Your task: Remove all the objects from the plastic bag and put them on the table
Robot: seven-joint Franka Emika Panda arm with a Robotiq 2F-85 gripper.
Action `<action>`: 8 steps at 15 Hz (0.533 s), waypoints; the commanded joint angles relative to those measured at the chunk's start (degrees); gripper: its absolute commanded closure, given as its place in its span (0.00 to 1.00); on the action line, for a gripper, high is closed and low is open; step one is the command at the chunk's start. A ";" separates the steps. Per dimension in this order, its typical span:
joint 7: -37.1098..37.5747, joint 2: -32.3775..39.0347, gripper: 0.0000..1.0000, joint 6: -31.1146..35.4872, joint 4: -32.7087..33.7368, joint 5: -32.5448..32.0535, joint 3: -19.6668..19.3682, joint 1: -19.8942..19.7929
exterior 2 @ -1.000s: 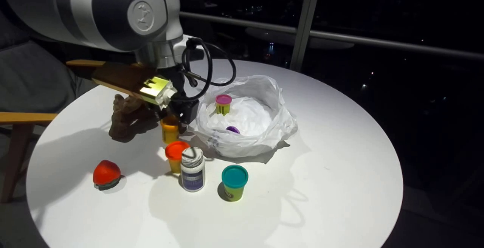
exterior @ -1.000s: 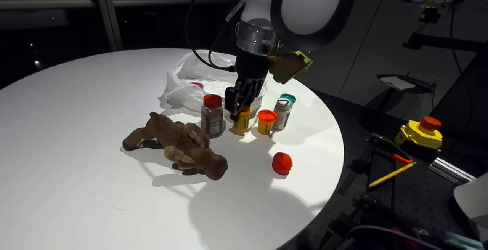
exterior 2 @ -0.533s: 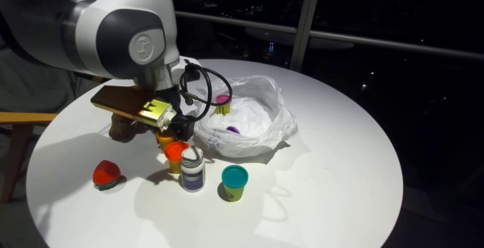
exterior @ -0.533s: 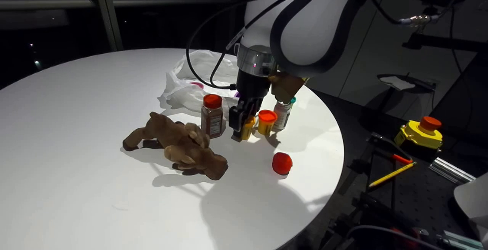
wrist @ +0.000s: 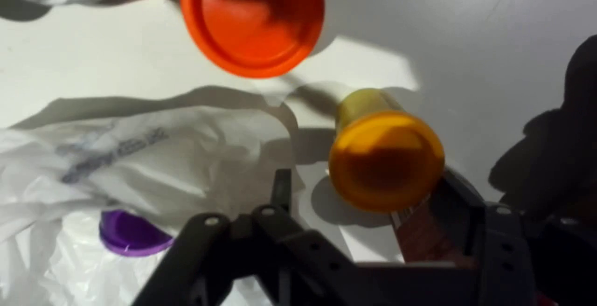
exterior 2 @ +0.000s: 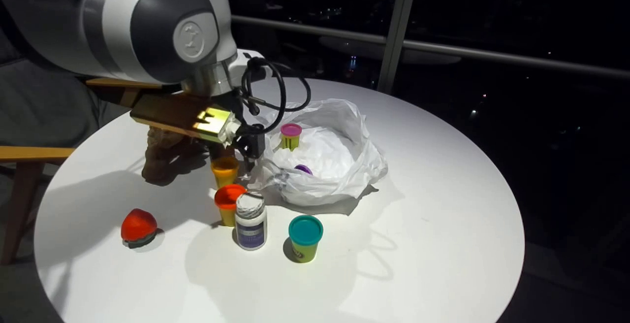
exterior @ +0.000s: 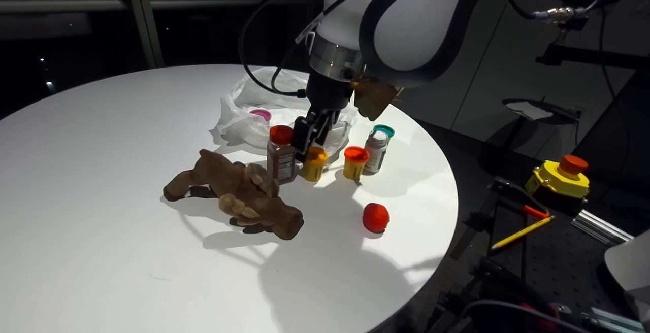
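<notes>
Wrist view has the gripper [wrist: 368,180] empty, jaws apart just beside the amber-lidded jar [wrist: 385,156], which stands on the table [wrist: 480,63] right of the bag [wrist: 186,156], likely placed so it won't hinder reaching the purple lid [wrist: 133,233] inside

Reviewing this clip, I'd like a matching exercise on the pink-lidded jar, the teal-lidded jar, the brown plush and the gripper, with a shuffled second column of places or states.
Column 1
1. Pink-lidded jar
2. Teal-lidded jar
3. Brown plush
4. Gripper

Column 2
A. Lying sprawled on the table
B. Jaws standing apart
C. Inside the plastic bag
D. Standing upright, outside the bag

Right pairs: 1-C, 2-D, 3-A, 4-B
</notes>
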 commanded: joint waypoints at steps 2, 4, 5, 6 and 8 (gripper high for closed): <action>5.47 -4.43 0.00 -3.02 1.24 -5.35 -7.19 5.98; 6.10 -5.02 0.00 -5.17 2.71 -6.00 -7.34 5.54; 5.13 -5.49 0.00 -7.00 3.50 -4.94 -5.94 4.03; 4.22 -5.55 0.00 -8.73 4.41 -3.81 -4.67 2.71; 3.71 -5.61 0.00 -10.81 6.41 -2.95 -3.58 1.02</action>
